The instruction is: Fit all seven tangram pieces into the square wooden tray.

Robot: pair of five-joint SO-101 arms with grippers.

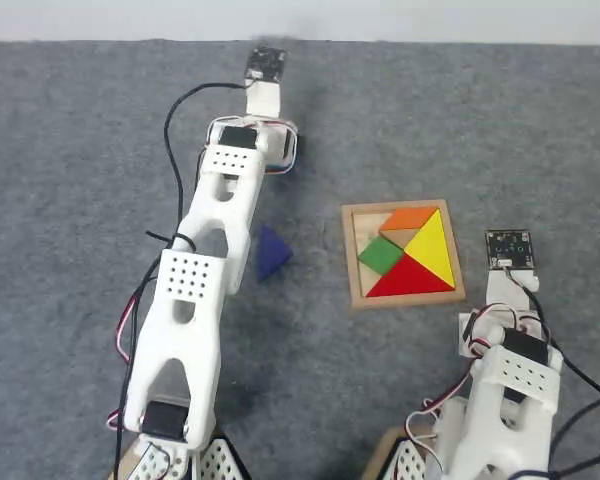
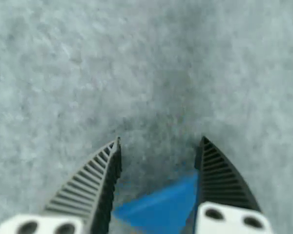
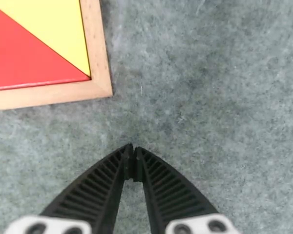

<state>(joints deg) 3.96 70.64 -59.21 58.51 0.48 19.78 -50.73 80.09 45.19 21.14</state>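
Right arm (image 1: 510,390), near-right corner of the scene: its pincer (image 3: 133,151) is clenched on nothing, the tips meeting over the grey surface (image 1: 80,150), just near of the tray's near-right corner. Left arm (image 1: 195,290): runs from the near-left edge far up the surface; its pincer (image 2: 161,141) is released, fingers spread wide over bare grey felt, with the blue piece (image 2: 158,209) seen low between the finger roots; whether it touches them cannot be told. Blue piece (image 1: 273,252), overhead: lies on the surface just right of the left arm's forearm, part hidden by it, well left of the tray and outside it. Tray (image 1: 351,255): square, wooden, right of centre, turned slightly askew. Contents: orange piece (image 1: 410,217) along the far side; green piece (image 1: 380,254) at the left; yellow triangle (image 1: 432,248) on the right; red triangle (image 1: 408,277) along the near side, edge to edge with the yellow. Wood-toned areas show at the far-left corner and centre; pieces or bare floor, cannot tell.
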